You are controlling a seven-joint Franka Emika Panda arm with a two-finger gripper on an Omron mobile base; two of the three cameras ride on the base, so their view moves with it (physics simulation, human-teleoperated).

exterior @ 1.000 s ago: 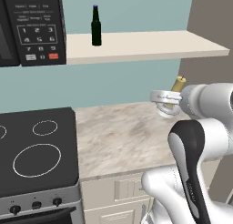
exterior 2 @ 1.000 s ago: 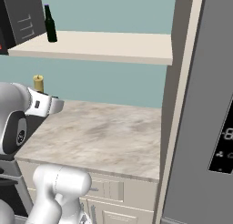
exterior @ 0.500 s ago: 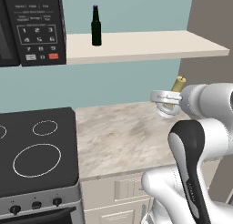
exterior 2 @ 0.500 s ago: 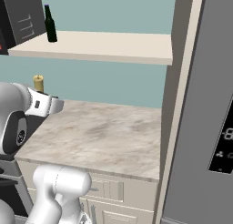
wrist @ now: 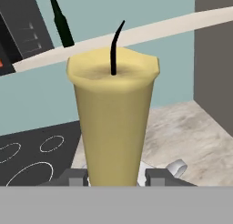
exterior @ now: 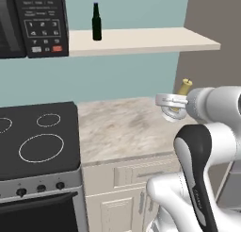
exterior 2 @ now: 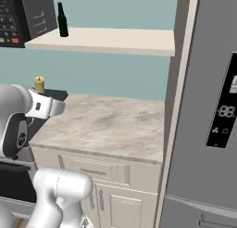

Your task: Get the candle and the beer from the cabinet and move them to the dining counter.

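My gripper point(wrist: 116, 177) is shut on the pale-yellow candle point(wrist: 113, 123), whose black wick points up right in front of the hand camera. In the left base view the candle point(exterior: 185, 87) tilts, held in the air over the right part of the worktop by the gripper point(exterior: 181, 104). From the right base view the candle point(exterior 2: 40, 84) rises above the gripper point(exterior 2: 42, 96). The beer point(exterior: 96, 22) point(exterior 2: 62, 21) point(wrist: 61, 22) stands upright on the cabinet shelf point(exterior: 150, 40) point(exterior 2: 115, 40) beside the microwave. The dining counter is out of view.
A black microwave point(exterior: 28, 21) hangs at the upper left. Below it a black stove point(exterior: 33, 141) joins the marbled worktop point(exterior: 127, 127) point(exterior 2: 111, 125). A tall grey fridge point(exterior 2: 208, 106) closes off the right side.
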